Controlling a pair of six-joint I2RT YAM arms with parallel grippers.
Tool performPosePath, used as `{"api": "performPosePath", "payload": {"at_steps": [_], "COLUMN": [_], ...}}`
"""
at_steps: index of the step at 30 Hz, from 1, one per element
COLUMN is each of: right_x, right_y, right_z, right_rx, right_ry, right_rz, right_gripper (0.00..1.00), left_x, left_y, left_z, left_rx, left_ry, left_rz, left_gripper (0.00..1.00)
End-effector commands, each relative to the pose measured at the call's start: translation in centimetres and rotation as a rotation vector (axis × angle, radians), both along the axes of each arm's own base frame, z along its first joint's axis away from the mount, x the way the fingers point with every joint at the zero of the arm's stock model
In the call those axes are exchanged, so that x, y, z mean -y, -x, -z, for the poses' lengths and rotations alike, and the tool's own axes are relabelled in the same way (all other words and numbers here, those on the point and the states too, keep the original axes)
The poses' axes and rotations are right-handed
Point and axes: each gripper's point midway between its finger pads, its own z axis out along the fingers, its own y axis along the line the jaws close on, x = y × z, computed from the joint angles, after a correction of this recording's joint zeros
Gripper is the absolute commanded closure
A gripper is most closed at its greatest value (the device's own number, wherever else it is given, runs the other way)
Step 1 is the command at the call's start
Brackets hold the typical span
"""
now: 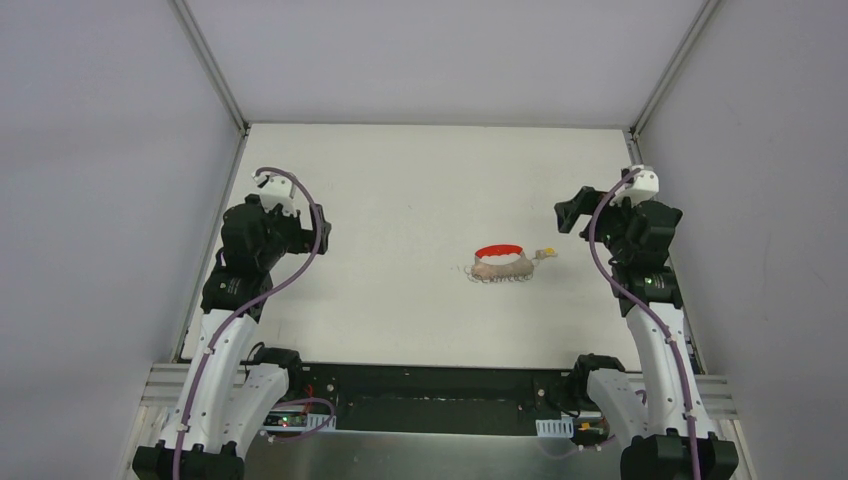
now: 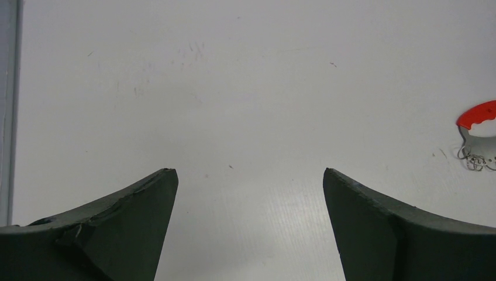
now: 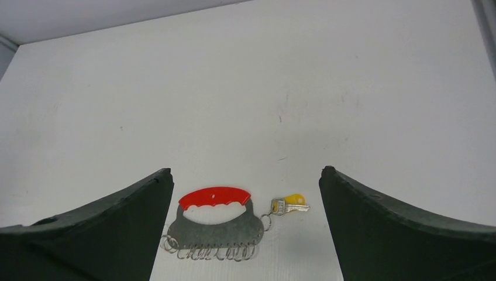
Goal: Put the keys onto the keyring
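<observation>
At the left side of the white table (image 1: 400, 180), the left gripper (image 2: 250, 175) hangs with its dark fingers (image 2: 137, 222) spread wide and nothing between them but bare tabletop. In its wrist view the holder's red handle (image 2: 478, 114) just shows at the right edge, well apart from the fingers.

Right of the table's middle lies the holder (image 3: 216, 231), a flat grey plate with the red handle along its far edge and a row of wire rings (image 3: 210, 253) along its near edge. Just beside its right corner lie two keys, a silver one and one with a yellow head, seemingly linked to a ring there.

At the right side, the right gripper (image 3: 246, 170) faces the holder, jaws spread wide, touching nothing.
</observation>
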Motion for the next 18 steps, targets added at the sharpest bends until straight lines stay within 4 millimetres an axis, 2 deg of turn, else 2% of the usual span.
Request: {"api": "performPosePath", "payload": {"at_steps": [1,2,3,6,7,8,13,18], "right_x": [-2.1,-2.1,-3.5,0.8,1.5,1.5,-2.0,-1.6], "right_y": [0.9,0.8,1.3,-0.5,-0.6,-0.6,0.6,0.4], "right_z": [-1.9,-1.9,-2.2,-2.7,-3.0,-3.2,-2.8,-2.7], "right_rx": [0.027,0.027,0.039,0.078,0.087,0.093,0.058,0.059], "right_ry": [-0.033,-0.033,-0.051,-0.014,-0.008,-0.009,-0.051,-0.044], "right_rz": [-0.124,-0.124,-0.212,0.048,0.09,0.092,-0.114,-0.09], "right_gripper": [0.0,0.0,0.0,0.0,0.0,0.0,0.0,0.0], "left_x": [-1.6,-1.6,-1.4,-1.4,-1.4,-1.4,-1.3,-1.7], "left_y": [-0.2,-0.3,-0.3,-0.3,-0.3,-0.3,-0.3,-0.3], "left_z": [-1.6,-1.7,-1.7,-1.9,-1.8,-1.8,-1.8,-2.0], "left_rx": [0.037,0.039,0.036,0.037,0.036,0.036,0.036,0.045], "left_ry": [-0.009,-0.008,0.018,0.033,0.035,0.034,0.039,0.033], "left_rz": [-0.084,-0.083,-0.092,-0.098,-0.098,-0.1,-0.096,-0.116], "left_gripper": [0.01,0.01,0.01,0.01,0.01,0.01,0.01,0.01]}}
